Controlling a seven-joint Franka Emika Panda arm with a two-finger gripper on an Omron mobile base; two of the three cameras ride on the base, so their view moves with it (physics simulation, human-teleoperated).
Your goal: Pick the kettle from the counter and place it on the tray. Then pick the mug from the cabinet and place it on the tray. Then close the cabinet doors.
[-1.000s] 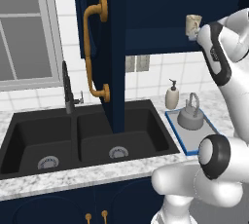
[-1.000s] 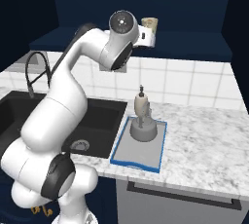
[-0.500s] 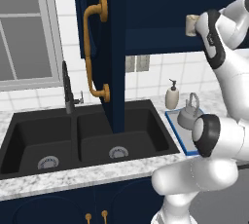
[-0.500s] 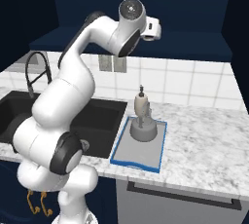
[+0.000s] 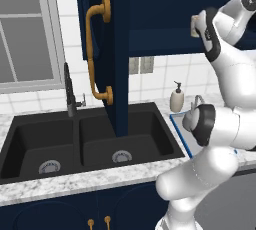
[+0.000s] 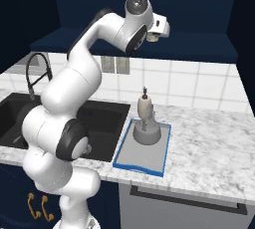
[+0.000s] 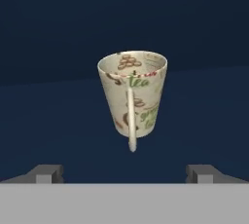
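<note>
A cream mug (image 7: 133, 94) with a printed pattern stands upright on the navy cabinet shelf (image 7: 58, 121), its handle turned toward me. My gripper (image 7: 125, 173) is open, level with the mug and just short of it, one fingertip (image 7: 48, 172) on each side, touching nothing. From the left base, a sliver of the mug (image 5: 194, 24) peeks past my wrist. The grey kettle (image 6: 147, 132) sits on the blue-rimmed tray (image 6: 139, 166) on the speckled counter (image 6: 209, 148). The left cabinet door (image 5: 117, 49) hangs wide open, showing its orange handle (image 5: 95, 49).
A cream soap dispenser (image 6: 144, 107) stands right behind the kettle. The black double sink (image 5: 85, 144) and its faucet (image 5: 70, 91) lie left of the tray. My raised arm (image 6: 99, 34) spans from the base up into the cabinet. The open door juts out over the sink.
My arm has lifted and the hand has swung in toward the mug on the shelf, now covering it in the right base view. The jaws have stayed open.
</note>
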